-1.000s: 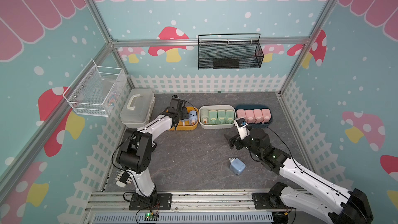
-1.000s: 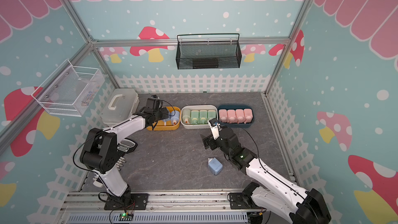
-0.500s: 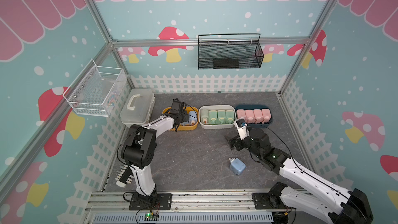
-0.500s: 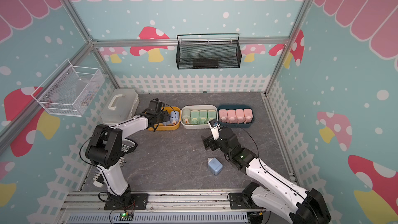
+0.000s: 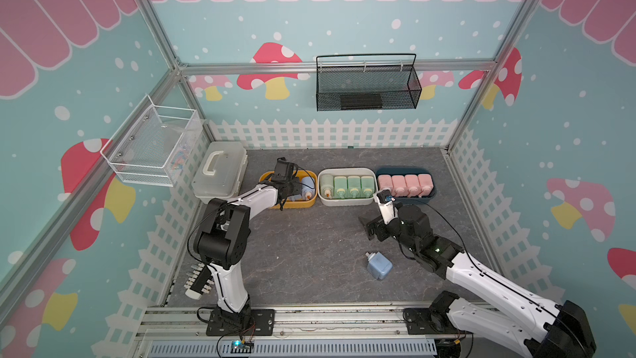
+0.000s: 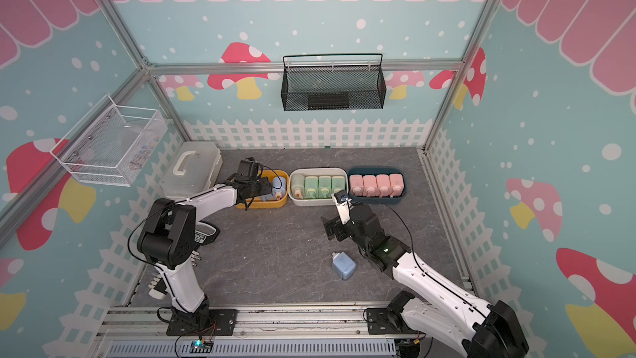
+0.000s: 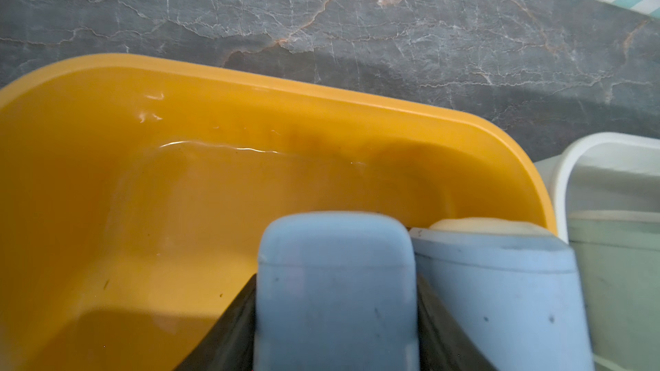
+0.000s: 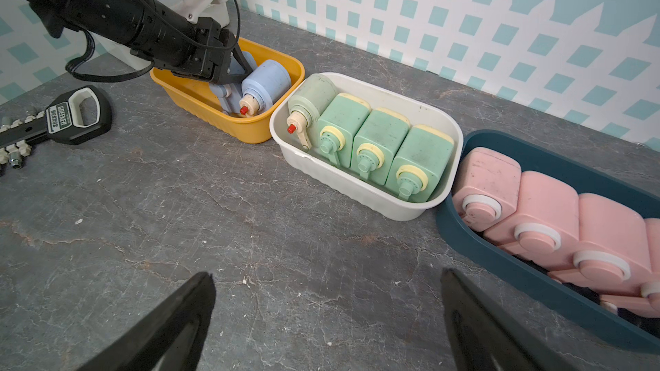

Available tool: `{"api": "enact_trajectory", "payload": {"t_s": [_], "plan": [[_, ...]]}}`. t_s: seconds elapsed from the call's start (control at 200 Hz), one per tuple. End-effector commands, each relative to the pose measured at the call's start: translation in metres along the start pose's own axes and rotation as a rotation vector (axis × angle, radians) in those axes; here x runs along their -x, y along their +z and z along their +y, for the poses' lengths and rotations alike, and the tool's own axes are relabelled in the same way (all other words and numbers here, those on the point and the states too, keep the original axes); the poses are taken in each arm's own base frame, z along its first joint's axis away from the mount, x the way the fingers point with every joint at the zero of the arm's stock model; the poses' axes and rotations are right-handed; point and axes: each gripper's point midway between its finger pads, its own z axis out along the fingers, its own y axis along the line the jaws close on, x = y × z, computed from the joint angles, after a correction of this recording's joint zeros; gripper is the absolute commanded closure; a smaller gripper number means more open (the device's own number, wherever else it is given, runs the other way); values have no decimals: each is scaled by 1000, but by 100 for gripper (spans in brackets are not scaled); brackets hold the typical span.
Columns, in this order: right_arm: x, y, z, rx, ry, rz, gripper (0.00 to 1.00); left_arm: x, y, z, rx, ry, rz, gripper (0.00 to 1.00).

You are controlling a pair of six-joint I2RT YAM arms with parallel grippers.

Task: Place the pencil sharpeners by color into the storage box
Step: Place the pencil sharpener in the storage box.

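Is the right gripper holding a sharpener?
No, the right gripper has its jaws wide apart with nothing between them, above the table.

walls (image 5: 344, 22): teal, mushroom print | floor (image 5: 309, 253): grey marble | fence (image 5: 327, 132): white picket trim

You are seeing both top views evenly bright under soft light from above, with wide-angle stretch pulling the walls (image 5: 69, 132) at 3 and 9 o'clock. In the left wrist view, small glare streaks are glinting on the yellow tub (image 7: 107, 180), and the nearest blue sharpener (image 7: 335, 280) is blurring.
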Motion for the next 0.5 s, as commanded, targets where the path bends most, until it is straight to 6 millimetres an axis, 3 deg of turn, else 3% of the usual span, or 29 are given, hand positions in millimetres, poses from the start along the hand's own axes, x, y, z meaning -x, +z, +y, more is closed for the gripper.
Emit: {"api": "enact_trajectory", "payload": {"t_s": [0.0, 0.325, 0.495], "plan": [[8, -1, 0, -3, 15, -10, 1, 10, -5, -12, -52, 13, -9, 56], [7, 2, 0, -3, 15, -1, 2, 16, -11, -14, -69, 15, -21, 45], [7, 3, 1, 0, 16, 3, 1, 20, -16, -16, -85, -2, -28, 34]]}}
